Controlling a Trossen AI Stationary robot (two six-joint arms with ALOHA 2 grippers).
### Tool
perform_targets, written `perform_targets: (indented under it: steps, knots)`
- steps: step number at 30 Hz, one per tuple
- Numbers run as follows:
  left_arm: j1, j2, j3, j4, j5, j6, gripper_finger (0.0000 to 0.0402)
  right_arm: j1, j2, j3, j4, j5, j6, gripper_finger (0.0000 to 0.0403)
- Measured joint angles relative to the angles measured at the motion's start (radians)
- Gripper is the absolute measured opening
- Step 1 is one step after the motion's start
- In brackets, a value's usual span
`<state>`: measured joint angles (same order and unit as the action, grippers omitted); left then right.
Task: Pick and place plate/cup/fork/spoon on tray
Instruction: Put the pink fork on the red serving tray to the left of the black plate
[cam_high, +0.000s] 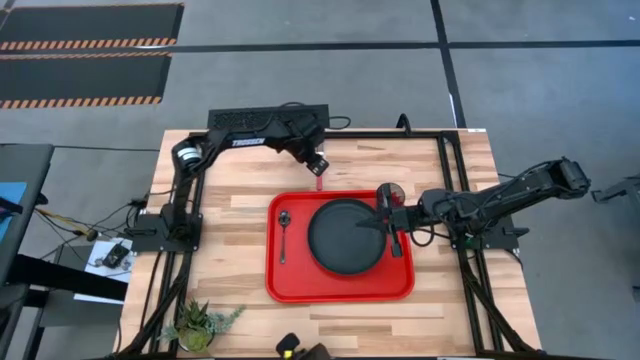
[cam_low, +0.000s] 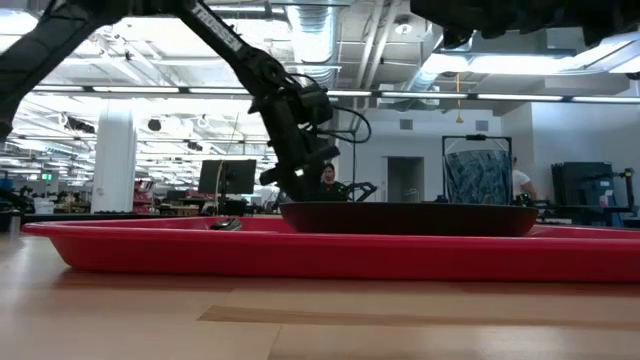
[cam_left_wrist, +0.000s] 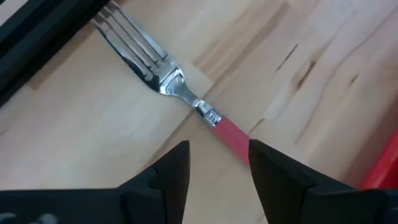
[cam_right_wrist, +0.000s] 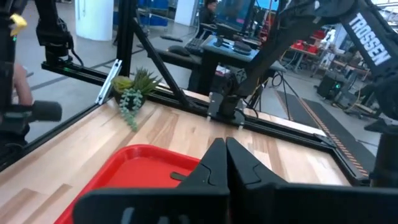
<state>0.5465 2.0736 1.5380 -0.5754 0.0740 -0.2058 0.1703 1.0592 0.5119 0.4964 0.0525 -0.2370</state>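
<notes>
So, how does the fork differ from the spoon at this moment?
The fork has a red handle and shiny silver tines; the spoon is silvery all over. The fork lies on the bare wooden table, outside the tray, under the open left pincer; the spoon lies inside the tray, beside the plate. Both are slim and lie flat.

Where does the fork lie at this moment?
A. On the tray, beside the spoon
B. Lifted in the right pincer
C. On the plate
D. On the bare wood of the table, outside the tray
D: the fork lies flat on the wooden table under the open left pincer, with the tray rim off to one side.
</notes>
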Motion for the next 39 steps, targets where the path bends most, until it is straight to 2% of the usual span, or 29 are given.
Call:
perform_targets:
  steps: [7, 18, 21, 24, 26, 30, 39]
  knots:
    - [-0.011, 0.083, 0.077, -0.015, -0.002, 0.024, 0.0144, 0.001, 0.0, 0.0, 0.005, 0.0, 0.008, 0.0003]
    - [0.026, 0.09, 0.079, -0.04, 0.039, 0.05, 0.0141, 0.007, 0.0, 0.0, 0.005, 0.001, 0.008, 0.0003]
    - [0.027, 0.086, 0.089, -0.06, 0.041, 0.144, 0.0137, 0.007, 0.0, 0.0, 0.005, 0.001, 0.01, 0.0003]
    - [0.026, 0.074, 0.142, -0.12, 0.056, 0.278, 0.0114, 0.007, 0.0, 0.0, 0.005, 0.001, 0.011, 0.0003]
    - [0.022, 0.071, 0.168, -0.148, 0.073, 0.394, 0.0086, 0.007, 0.0, 0.0, 0.005, 0.0, 0.01, 0.0003]
    - [0.018, 0.08, 0.166, -0.099, 0.091, 0.574, 0.0015, 0.009, 0.001, 0.0, 0.005, 0.0, 0.011, 0.0003]
    - [0.049, 0.088, 0.123, -0.011, 0.198, 0.773, 0.0, 0.019, 0.001, 0.0, 0.005, 0.0, 0.003, 0.0004]
